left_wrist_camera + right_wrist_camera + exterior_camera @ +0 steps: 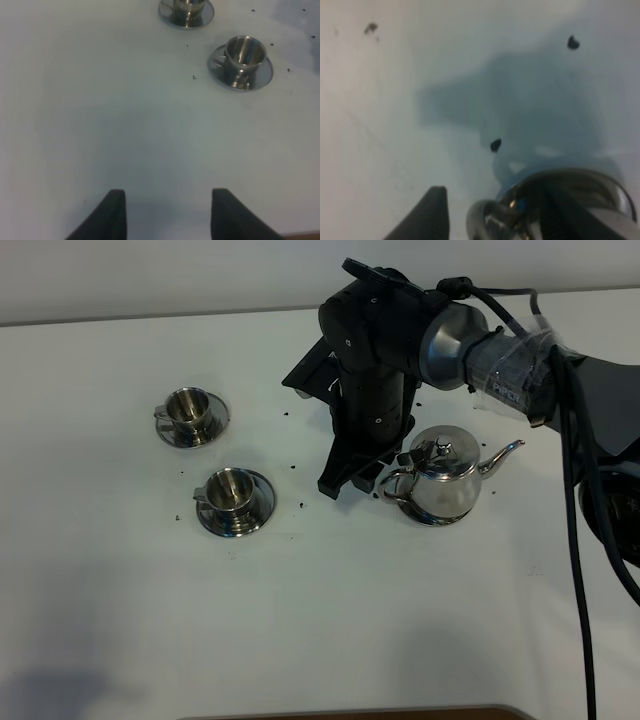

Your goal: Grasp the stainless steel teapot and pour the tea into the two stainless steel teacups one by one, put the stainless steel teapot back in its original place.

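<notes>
The stainless steel teapot (447,483) stands upright on the white table at the right, lid on, spout pointing right. My right gripper (352,485) is down at the pot's left side by the loop handle (394,480). In the right wrist view the right gripper (492,215) is open, the handle (482,222) sits just inside one finger (431,215) with a gap, and the other finger shows dark in front of the teapot. Two stainless steel teacups (190,411) (233,492) sit on saucers at the left. No tea shows. My left gripper (167,215) hangs open over bare table, short of the teacups (244,52) (186,7).
Small dark specks (291,465) lie scattered on the table (330,610) between cups and pot. The right arm's black body (385,350) and cables (575,500) fill the upper right. A wooden edge (350,713) runs along the table's front.
</notes>
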`<move>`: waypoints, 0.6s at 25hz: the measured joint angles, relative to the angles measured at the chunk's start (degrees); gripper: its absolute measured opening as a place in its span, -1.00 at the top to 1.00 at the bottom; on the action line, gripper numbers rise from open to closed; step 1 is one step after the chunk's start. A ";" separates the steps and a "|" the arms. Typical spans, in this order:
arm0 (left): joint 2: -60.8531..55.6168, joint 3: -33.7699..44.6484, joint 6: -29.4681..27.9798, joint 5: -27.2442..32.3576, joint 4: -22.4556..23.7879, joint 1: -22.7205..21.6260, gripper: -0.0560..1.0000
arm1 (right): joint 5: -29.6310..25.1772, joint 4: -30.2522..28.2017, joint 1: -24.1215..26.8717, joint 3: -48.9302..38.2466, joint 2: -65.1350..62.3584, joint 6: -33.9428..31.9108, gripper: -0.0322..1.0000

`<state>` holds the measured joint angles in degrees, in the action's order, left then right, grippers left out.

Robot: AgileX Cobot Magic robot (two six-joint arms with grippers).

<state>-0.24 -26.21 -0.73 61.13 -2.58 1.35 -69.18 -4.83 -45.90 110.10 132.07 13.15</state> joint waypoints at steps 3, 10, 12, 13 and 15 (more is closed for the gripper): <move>0.00 0.00 0.00 0.00 0.00 0.00 0.04 | -0.41 0.00 0.00 0.00 0.21 0.04 0.13; 0.00 0.00 0.00 0.00 0.00 0.00 0.04 | -0.47 1.08 0.00 0.00 1.23 -0.06 0.13; 0.00 0.00 0.00 0.00 0.00 0.00 0.04 | -0.47 1.24 -0.06 0.00 1.23 -0.26 0.13; 0.00 0.00 0.00 0.00 0.00 0.00 0.04 | -0.47 1.24 -0.17 0.00 1.23 -0.46 0.13; 0.00 0.00 0.00 0.00 0.00 0.00 0.04 | -0.55 1.24 -0.37 0.00 1.23 -0.72 0.13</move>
<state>-0.24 -26.21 -0.73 61.13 -2.58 1.35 -69.73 -3.60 -46.27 110.10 133.30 12.43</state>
